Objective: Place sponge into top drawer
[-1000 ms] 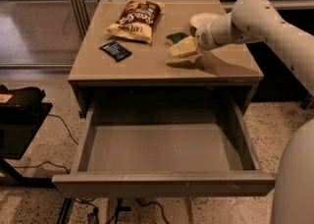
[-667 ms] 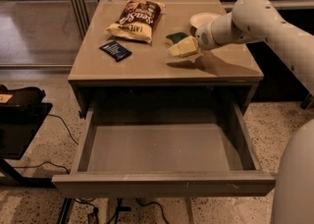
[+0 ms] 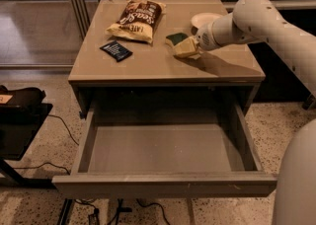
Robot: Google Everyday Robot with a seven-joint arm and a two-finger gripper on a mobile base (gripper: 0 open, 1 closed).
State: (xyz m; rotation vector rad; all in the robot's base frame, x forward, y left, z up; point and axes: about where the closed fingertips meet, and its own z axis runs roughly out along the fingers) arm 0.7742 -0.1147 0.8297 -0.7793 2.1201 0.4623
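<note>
The sponge (image 3: 177, 38) lies on the tabletop right of centre, its dark green top and pale yellow foam showing. My gripper (image 3: 191, 46) reaches in from the right on the white arm and sits right at the sponge's right side, low over the tabletop and touching or covering part of it. The top drawer (image 3: 163, 185) is pulled fully open below the tabletop, towards the camera. Its smooth grey bottom (image 3: 158, 147) holds nothing.
A chip bag (image 3: 137, 19) lies at the back left of the tabletop. A flat dark blue packet (image 3: 116, 50) lies in front of it. A white bowl (image 3: 203, 19) stands behind the gripper. A dark stand (image 3: 19, 115) with cables is on the floor at left.
</note>
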